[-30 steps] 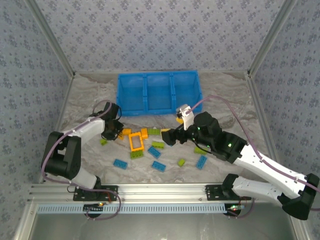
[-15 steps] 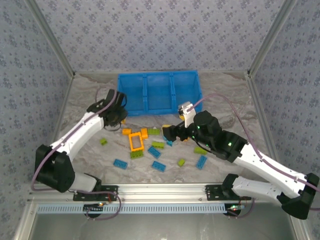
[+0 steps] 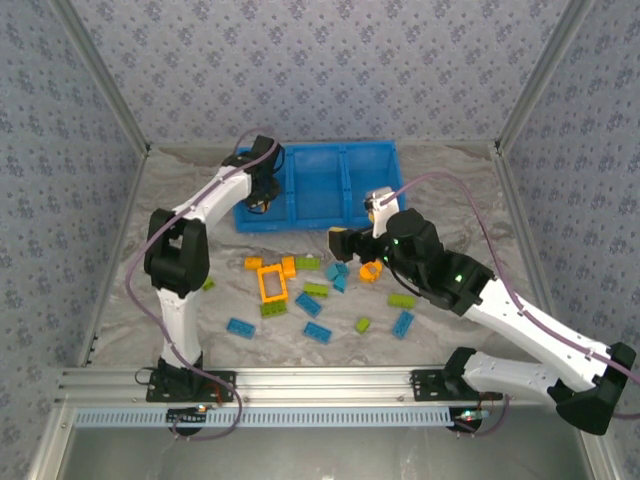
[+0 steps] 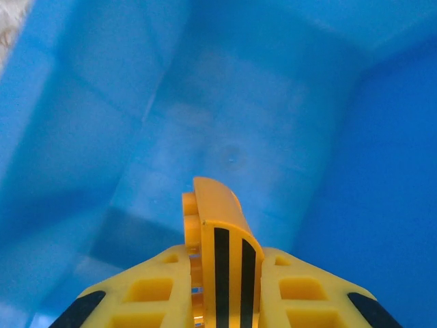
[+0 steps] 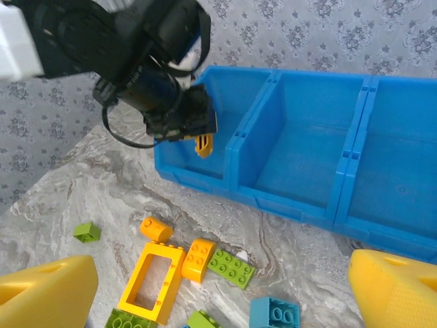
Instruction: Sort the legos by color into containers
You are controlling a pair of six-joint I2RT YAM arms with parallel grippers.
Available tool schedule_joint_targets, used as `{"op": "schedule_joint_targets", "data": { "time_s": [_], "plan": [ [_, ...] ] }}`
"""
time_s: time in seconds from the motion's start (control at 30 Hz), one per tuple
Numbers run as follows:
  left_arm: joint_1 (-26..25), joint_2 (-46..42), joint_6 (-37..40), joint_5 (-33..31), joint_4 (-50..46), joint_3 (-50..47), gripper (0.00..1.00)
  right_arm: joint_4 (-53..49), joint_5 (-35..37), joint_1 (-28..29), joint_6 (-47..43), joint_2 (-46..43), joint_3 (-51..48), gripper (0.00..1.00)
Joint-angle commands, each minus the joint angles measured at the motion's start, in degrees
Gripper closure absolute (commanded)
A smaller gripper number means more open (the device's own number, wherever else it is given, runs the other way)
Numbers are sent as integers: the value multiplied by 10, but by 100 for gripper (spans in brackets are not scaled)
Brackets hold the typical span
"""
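The left gripper (image 4: 229,301) is closed to a narrow gap on an orange brick (image 4: 190,220), which is pinched between its fingers with several studs showing. Over the last second it has been carried from the pile up to the bin (image 3: 320,149), and it is now held over the left compartment (image 5: 235,137). The pick is therefore judged done and the drop is next, so this compartment is presumably meant for orange.

The right gripper (image 5: 220,273) has been kept wide open with nothing in it. It has been shifted only slightly and is held above the legos (image 3: 318,290) left on the table (image 3: 180,215). These are orange, blue and green bricks, among them the orange frame (image 5: 150,283).

From the left wrist, bare blue floor is seen under the brick, so a clean drop can be expected. From the right wrist, the left gripper is seen side-on near the compartment's front-left corner, and the other two compartments are seen without bricks. How far below the rim the brick hangs cannot be told. From the top, the spread of the unsorted pile is given.
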Motion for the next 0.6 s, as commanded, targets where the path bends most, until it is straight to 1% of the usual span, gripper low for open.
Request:
{"op": "schedule_joint_targets", "data": {
  "time_s": [0.0,0.07,0.1,0.23,0.27,0.37,0.47,0.57],
  "plan": [
    [6,27,32,12,-31,57,90,-12,16,-5,24,-21,-7,3],
    [9,53,31,19,-47,72,88,-16,18,-9,32,-25,-15,3],
    [10,62,28,24,-50,72,86,-22,20,-11,36,-27,-17,3],
    [11,76,23,33,-53,58,71,-54,42,-18,57,-23,-18,3],
    [11,75,22,34,-53,54,70,-61,45,-20,61,-23,-19,3],
    [11,56,22,30,-37,35,64,-99,66,-27,94,-21,-22,3],
    [11,39,27,29,-35,37,59,-130,82,-30,123,-24,-34,4],
    [11,30,32,26,-46,49,57,-183,98,-35,155,-22,-39,6]
  ]
}}
